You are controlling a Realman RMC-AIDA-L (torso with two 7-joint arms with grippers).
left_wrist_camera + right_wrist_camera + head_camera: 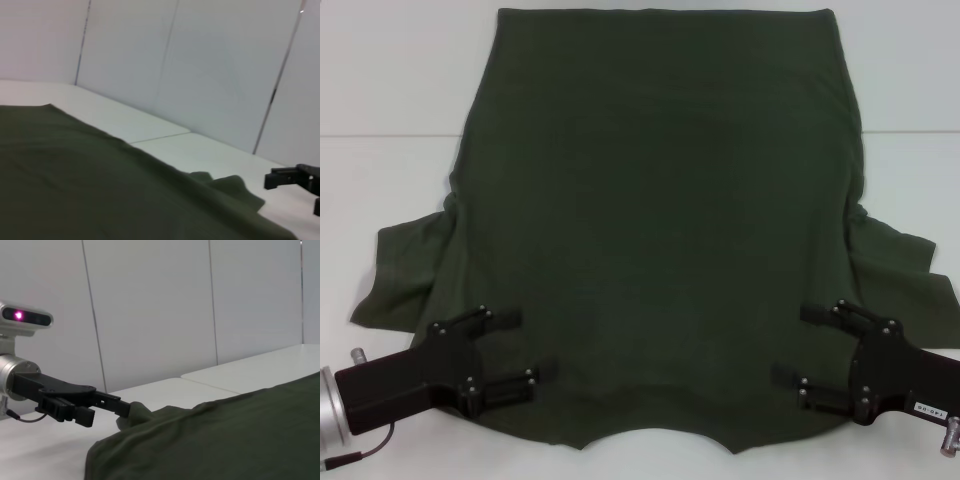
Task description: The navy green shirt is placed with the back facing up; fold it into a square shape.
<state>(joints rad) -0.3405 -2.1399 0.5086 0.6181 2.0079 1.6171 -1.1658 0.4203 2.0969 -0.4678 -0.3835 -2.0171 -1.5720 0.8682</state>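
Shirt fabric is covering most of the white tabletop (390, 80): the navy green shirt (660, 220) is lying flat, plain side up, hem toward the far edge and neckline at the near edge, sleeves spreading toward both side edges. The left gripper (505, 350) is sitting over the near left shoulder area, jaws spread wide across the cloth. The right gripper (798, 345) is mirroring it over the near right shoulder, jaws likewise standing wide.

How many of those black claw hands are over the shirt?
2. The left gripper is open over the navy green shirt near its left shoulder; the right gripper is open over the right shoulder.
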